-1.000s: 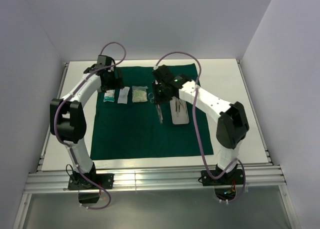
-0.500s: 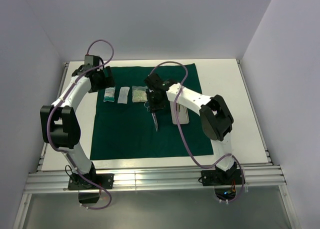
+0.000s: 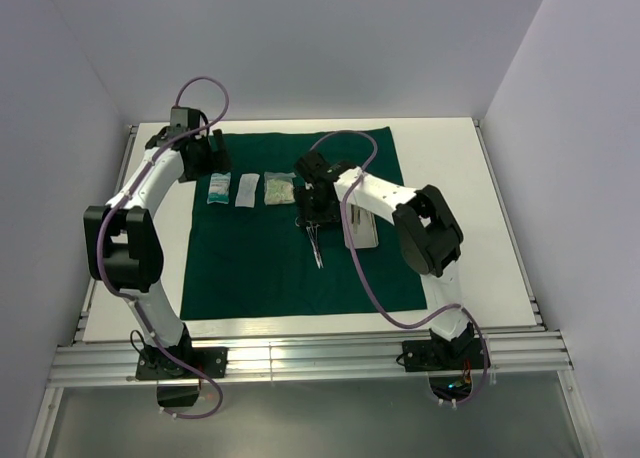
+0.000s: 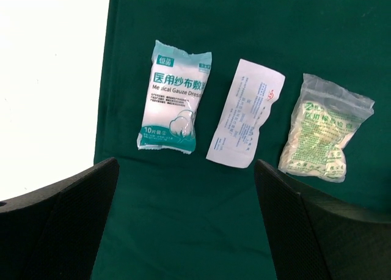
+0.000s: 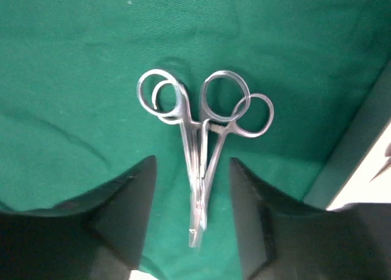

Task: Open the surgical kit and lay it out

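Steel clamps [image 5: 197, 147] on green cloth [image 5: 73, 60]; right end effector [image 5: 192, 165] parted astride; left end effector [image 4: 186, 169] wide.

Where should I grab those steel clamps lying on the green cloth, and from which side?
Probably grip the clamps at the slim shanks just below the rings, coming straight down from above. They lie flat on the green cloth, and the shanks are narrowest there; the rings spread too wide.

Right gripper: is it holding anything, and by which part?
Nothing is held. The right gripper stands open astride the clamps, which lie flat on the green cloth, untouched by either finger.
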